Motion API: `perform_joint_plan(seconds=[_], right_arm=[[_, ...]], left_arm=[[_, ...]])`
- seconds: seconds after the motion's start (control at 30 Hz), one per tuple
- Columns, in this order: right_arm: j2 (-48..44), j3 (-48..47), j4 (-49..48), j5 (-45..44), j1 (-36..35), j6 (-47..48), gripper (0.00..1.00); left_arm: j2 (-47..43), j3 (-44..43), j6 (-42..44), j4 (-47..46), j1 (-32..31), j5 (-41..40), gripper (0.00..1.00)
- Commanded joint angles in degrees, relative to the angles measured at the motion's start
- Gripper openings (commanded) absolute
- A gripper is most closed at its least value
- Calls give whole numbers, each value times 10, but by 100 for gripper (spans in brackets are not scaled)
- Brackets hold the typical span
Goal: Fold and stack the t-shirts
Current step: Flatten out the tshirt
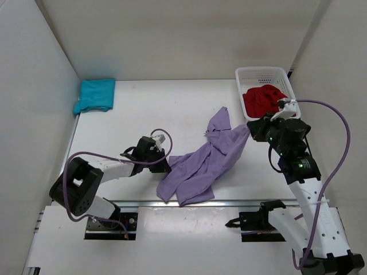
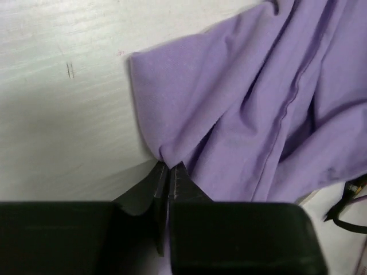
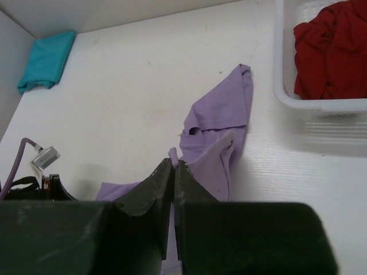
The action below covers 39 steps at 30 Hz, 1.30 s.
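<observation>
**Left hand [image 2: 169,167] and right hand [image 3: 174,165] both nipped onto the lavender t-shirt [image 1: 206,157]**

My left hand was closed almost fully, with a fold of the shirt's edge caught at its tip, low against the desk [image 1: 160,109]. My right hand was shut too. A small tuft of lavender cloth showed at its tip, at the shirt's opposite, far-right corner.

The lavender t-shirt lay rumpled and stretched slantwise between my two hands, across the near middle of the desk. One part poked toward the back like a point, and its near end lay close to the desk's front edge.

Beyond my right hand, at the far right of the desk, the red t-shirt [image 1: 262,98] sat bunched inside the white lattice basket [image 1: 261,72], apart from the lavender one. The teal t-shirt [image 1: 94,95] lay folded in the far left corner of the desk, against the left wall [image 1: 34,86], well apart from everything else. Purple cables [image 1: 343,129] looped from each of my arms.
</observation>
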State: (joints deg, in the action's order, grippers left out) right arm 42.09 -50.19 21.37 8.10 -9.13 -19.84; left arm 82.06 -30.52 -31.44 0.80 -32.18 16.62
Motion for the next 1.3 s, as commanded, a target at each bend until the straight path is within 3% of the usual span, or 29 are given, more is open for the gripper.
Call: perform_joint_plan(seconds=[0.0,0.07,0.27,0.43,0.5,0.67,0.77,0.97,1.1,1.2,1.27], right_arm=[[16,3,-50,32,-7,-16,2],[28,3,-58,23,-27,-15,2],[50,-4,-77,16,-42,-23,2],[74,-24,-94,64,-33,-39,1],[81,-57,-98,57,-59,-38,1],[105,-162,-63,-6,-131,-7,0],[100,-195,-47,-24,-155,4,0],[70,-126,-29,12,-99,-10,0],[54,-42,-52,94,2,-35,0],[60,14,-62,105,27,-44,0],[78,30,-55,82,12,-42,0]], left_arm=[[3,14,-42,-91,19,61,10],[4,1,-50,-102,25,63,0],[8,-30,-60,-112,21,79,0],[-57,-72,-78,-90,112,126,0],[-105,-145,-57,-16,143,126,0],[-167,-275,-64,59,265,198,0],[-179,-360,-61,114,298,211,0],[-166,-497,-37,213,320,210,0],[-159,-562,14,301,290,153,0],[-166,-505,45,315,283,99,0],[-160,-404,47,284,274,83,0]])
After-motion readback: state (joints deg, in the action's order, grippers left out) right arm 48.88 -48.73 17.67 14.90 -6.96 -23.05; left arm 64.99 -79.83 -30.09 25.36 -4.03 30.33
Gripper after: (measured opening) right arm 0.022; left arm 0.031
